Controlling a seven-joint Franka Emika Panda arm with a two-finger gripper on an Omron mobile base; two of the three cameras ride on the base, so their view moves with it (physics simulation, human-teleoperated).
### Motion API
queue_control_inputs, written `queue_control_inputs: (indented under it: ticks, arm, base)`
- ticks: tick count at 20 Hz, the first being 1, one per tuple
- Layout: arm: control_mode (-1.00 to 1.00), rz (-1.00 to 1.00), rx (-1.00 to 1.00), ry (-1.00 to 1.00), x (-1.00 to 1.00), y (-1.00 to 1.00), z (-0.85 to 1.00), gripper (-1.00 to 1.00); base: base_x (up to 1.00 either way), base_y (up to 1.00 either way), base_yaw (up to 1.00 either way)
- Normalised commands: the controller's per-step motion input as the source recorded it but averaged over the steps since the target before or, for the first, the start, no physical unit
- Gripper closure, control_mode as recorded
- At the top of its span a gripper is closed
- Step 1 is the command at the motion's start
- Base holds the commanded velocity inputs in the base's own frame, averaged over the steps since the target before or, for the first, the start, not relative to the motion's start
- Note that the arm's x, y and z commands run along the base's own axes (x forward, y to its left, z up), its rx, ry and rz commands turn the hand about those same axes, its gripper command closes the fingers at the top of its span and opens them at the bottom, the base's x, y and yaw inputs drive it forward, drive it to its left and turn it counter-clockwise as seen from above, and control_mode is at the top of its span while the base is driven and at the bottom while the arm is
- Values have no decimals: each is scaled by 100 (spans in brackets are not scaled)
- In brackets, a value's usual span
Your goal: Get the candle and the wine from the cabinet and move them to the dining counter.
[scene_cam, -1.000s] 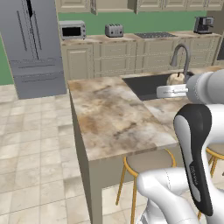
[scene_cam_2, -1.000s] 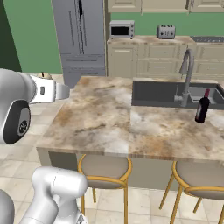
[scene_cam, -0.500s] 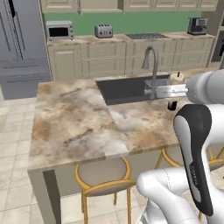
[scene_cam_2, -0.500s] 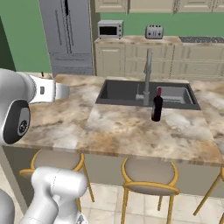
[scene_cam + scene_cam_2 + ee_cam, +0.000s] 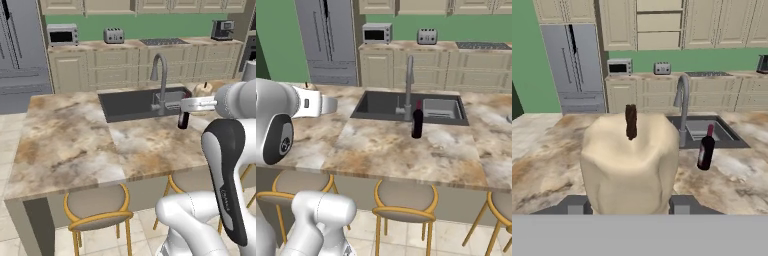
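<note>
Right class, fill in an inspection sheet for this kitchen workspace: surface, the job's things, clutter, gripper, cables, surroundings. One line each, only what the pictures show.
Surface: dining counter, marbled beige-brown top with a dark sink and a curved steel tap.
Job's things: wine stands upright on the counter beside the tap, at the sink's near edge; candle, cream with a dark wick, is held in the gripper.
Clutter: a pale grey object partly seen on the counter top, at the right edge of the view.
Gripper: gripper closed on the candle's base, above the counter.
Cables: nothing seen.
Surroundings: gold-framed stools under the counter; microwave, toaster and grey fridge along the back wall.
</note>
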Motion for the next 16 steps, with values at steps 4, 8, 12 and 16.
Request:
queue_control_inputs:
  ticks: [4, 8, 12, 16]
  arm:
    - [100, 0, 0, 0, 0, 0, 0, 100]
    - [100, 0, 0, 0, 0, 0, 0, 100]
    - [100, 0, 0, 0, 0, 0, 0, 100]
    - [100, 0, 0, 0, 0, 0, 0, 100]
  base:
    - [54, -28, 0]
    - [68, -14, 0]
    - [69, -20, 0]
    - [71, -10, 0]
